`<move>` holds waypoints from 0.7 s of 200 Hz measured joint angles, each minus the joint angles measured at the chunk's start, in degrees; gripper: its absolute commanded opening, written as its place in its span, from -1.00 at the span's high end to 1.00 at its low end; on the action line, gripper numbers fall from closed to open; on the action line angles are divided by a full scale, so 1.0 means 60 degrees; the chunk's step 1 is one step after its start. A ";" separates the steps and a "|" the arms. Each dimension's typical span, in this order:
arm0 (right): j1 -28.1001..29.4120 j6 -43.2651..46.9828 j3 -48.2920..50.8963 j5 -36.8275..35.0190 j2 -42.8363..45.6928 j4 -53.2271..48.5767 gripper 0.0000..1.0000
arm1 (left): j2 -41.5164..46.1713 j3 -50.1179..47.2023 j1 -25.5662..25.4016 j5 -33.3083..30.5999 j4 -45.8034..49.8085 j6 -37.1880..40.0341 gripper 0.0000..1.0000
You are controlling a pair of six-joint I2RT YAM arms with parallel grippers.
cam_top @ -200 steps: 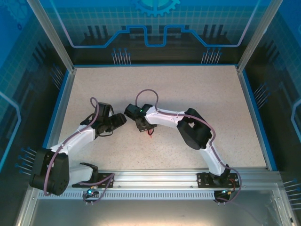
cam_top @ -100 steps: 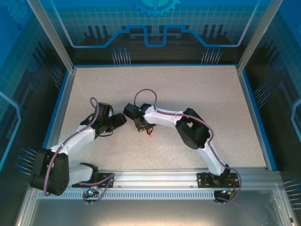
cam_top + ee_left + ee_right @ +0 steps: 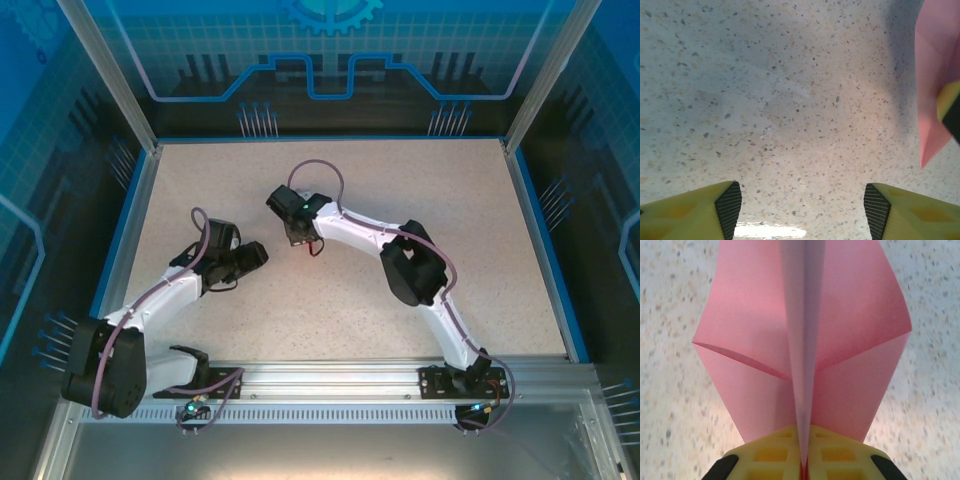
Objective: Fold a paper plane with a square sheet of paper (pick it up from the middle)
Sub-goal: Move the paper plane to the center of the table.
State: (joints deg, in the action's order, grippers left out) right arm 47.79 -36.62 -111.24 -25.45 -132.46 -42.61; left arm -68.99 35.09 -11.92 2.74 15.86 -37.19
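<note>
Right pincer (image 3: 804,462) moved away | paper plane (image 3: 802,340) long axis straight ahead

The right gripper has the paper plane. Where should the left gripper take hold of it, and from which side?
Probably the central ridge fold of the paper plane, approached from its free end, opposite the right gripper: that ridge is layered and straight, while both wings flare loosely outward.

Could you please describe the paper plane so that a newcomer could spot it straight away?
On the speckled table, find the white right arm reaching toward the middle. Pinched in its jaws is the paper plane, pink-red with a central crease, the only pink thing there.
</note>
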 measured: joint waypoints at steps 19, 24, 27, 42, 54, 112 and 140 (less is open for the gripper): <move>-0.0113 0.0164 -0.0291 0.0062 -0.0517 0.0171 0.79 | 0.0175 0.0000 0.0000 -0.0310 0.0168 0.0109 -0.64; -0.0131 0.0193 -0.0324 0.0087 -0.0648 0.0204 0.78 | 0.0237 0.0000 0.0000 -0.0382 0.0204 0.0160 -0.67; -0.0149 0.0215 -0.0346 0.0087 -0.0718 0.0200 0.78 | 0.0284 0.0000 0.0000 -0.0444 0.0222 0.0146 -0.68; -0.0160 0.0302 -0.0510 0.0084 -0.1027 0.0186 0.76 | 0.0495 0.0000 0.0000 -0.0699 0.0302 0.0211 -0.75; -0.0153 0.0342 -0.0681 0.0142 -0.1067 0.0226 0.73 | 0.0627 0.0000 0.0000 -0.0867 0.0321 0.0219 -0.79; -0.0160 0.0364 -0.0918 0.0288 -0.1239 0.0248 0.52 | 0.0754 0.0000 0.0007 -0.1268 0.0324 0.0226 -0.86; -0.0157 0.0375 -0.1147 0.0339 -0.1242 0.0018 0.35 | 0.0750 0.0000 0.0007 -0.1341 0.0324 0.0226 -0.88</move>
State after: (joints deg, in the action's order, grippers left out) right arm 46.85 -34.37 -118.13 -23.42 -139.92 -42.50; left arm -64.49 35.09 -11.88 -5.30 17.80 -35.83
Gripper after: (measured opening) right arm 0.286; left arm 0.935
